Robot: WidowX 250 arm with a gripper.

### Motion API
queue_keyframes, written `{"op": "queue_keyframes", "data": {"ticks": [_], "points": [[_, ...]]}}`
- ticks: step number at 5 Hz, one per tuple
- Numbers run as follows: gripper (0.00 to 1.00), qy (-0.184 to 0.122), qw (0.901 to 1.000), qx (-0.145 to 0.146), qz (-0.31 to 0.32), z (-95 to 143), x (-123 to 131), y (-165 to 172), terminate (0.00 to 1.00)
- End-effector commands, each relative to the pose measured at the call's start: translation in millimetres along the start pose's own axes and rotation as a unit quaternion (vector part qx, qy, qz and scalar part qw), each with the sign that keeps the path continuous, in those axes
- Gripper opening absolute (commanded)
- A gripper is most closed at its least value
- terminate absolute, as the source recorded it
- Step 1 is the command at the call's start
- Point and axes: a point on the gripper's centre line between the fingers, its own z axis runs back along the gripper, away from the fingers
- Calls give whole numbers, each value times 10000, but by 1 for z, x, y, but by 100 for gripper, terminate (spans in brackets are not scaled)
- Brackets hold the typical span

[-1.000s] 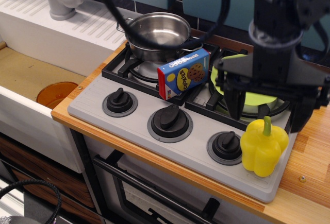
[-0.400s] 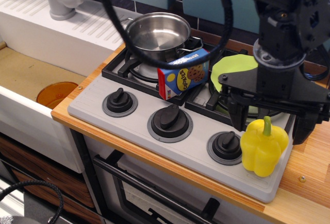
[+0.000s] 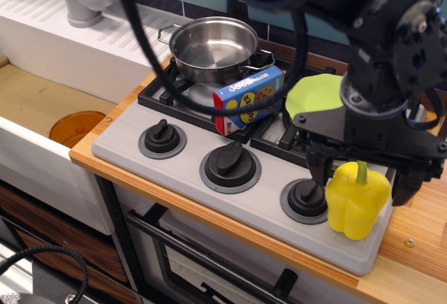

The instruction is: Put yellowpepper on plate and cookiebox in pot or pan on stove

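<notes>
Look to the lower right of the frame: your yellowpepper (image 3: pixel 357 203) stands upright on the front right corner of the grey stove (image 3: pixel 202 192) — glossy, bright yellow, lobed, with a short yellow-green stem poking up. Your gripper (image 3: pixel 364 178) sits spread wide, one black finger on the pepper's left and one on its right, neither visibly pressing the skin, so it grasps nothing. Behind it, the lime-green plate (image 3: pixel 314 96) lies on the right burner grate, mostly covered by the arm. At centre, the cookiebox (image 3: pixel 249 100) — blue, red end, cookie picture — leans tilted on the grate just in front of the shiny steel pot (image 3: pixel 209 45), which sits on the left burner in the upper middle.
</notes>
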Motion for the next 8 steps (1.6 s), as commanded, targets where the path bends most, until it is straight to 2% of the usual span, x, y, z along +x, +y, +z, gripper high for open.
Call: {"op": "queue_keyframes", "data": {"ticks": [1,4,6,7,8], "points": [[100,-199,9998,-60,54,-2,3,-8,0],[100,-456,9989,-50,70,-12,-1,-14,0],[100,-494,9986,-123,115,-12,-9,-18,0],[0,-470,9986,-180,178,-17,-11,-20,0],[0,-336,9990,-231,190,-10,-10,-22,0]]}}
